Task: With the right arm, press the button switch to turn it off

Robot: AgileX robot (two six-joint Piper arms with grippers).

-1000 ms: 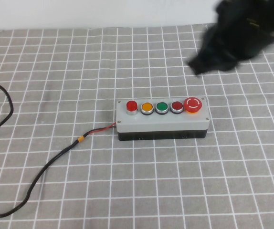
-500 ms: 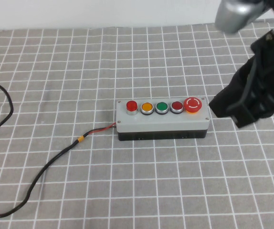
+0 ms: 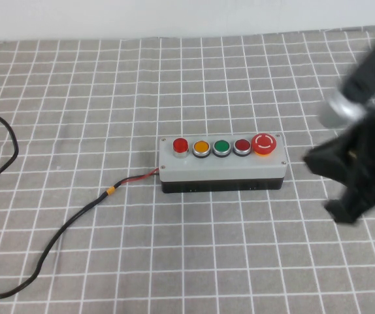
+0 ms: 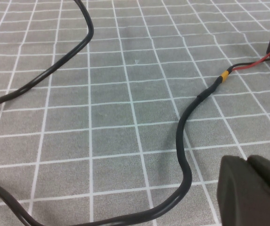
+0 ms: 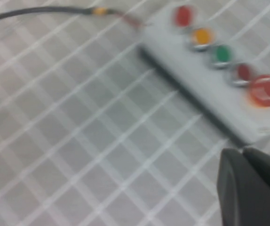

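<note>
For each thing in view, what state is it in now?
button switch: raised, bright red, untouched
grey box: flat on the cloth, cable attached
black cable: slack, curving over the cloth
right pincer: shut, away from the box
left pincer: shut, near the cable

- I see the table under a grey cloth with a white grid, flat throughout.
- Grey box rests on the cloth near centre, long side across my view, five buttons on top.
- Black cable lies on the cloth, running from the box's left end toward the near-left corner.
- A second cable loop lies at the left edge.
</note>
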